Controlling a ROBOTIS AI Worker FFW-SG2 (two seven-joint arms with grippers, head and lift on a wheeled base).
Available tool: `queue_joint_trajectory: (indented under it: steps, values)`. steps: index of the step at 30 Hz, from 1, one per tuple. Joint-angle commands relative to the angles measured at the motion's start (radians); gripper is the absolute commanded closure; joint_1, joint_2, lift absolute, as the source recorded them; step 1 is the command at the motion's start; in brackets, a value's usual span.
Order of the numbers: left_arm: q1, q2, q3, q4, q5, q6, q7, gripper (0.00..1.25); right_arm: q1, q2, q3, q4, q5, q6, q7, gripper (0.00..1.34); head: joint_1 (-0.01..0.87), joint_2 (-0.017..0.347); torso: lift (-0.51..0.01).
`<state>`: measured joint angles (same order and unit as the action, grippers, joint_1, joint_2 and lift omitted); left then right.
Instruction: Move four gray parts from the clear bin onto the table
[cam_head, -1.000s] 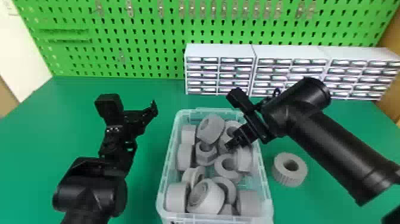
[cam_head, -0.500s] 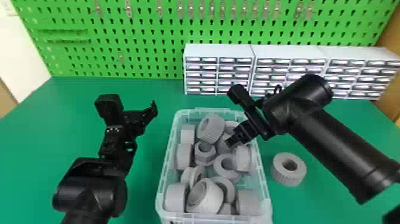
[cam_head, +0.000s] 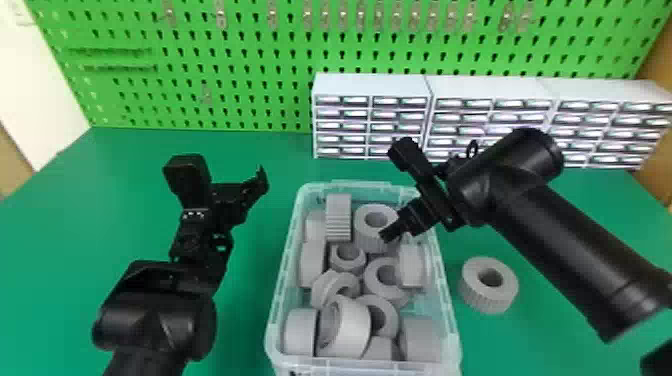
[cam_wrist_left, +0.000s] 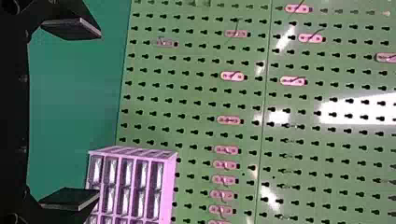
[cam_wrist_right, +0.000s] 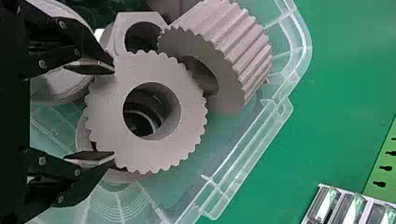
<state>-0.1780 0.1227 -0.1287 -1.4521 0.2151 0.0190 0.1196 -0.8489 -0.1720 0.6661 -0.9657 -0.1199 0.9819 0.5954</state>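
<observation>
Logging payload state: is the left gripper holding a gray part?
No, the left gripper stands open with nothing between its fingers.

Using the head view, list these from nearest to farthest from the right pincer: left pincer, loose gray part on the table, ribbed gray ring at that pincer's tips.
1. Ribbed gray ring: in the bin, at the right pincer.
2. Loose gray part: on the table, right side.
3. Left pincer: left of the bin.
</observation>
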Motion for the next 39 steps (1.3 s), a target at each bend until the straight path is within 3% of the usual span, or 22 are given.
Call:
queue_joint_trajectory:
  steps: [1,14,23,39]
  values:
    - [-0.001,0.000,0.000,0.001,0.001,-0.002,0.000,0.09,-0.006,0.003,0.003,0.007,-0.014,-0.005,0.000,0.53,0.693,0.072,-0.052]
    - [-0.001,0.000,-0.002,0.002,0.003,-0.002,0.000,0.09,-0.036,0.019,-0.008,-0.013,-0.026,-0.005,0.000,0.49,0.693,0.072,-0.052]
    - [-0.005,0.000,-0.002,0.002,0.003,-0.002,0.000,0.09,-0.038,0.022,0.053,-0.013,-0.086,-0.028,0.000,0.45,0.693,0.072,-0.052]
    - [-0.009,0.000,-0.006,0.009,0.001,-0.002,0.000,0.09,-0.033,0.017,0.118,-0.010,-0.090,-0.083,0.001,0.40,0.693,0.072,-0.052]
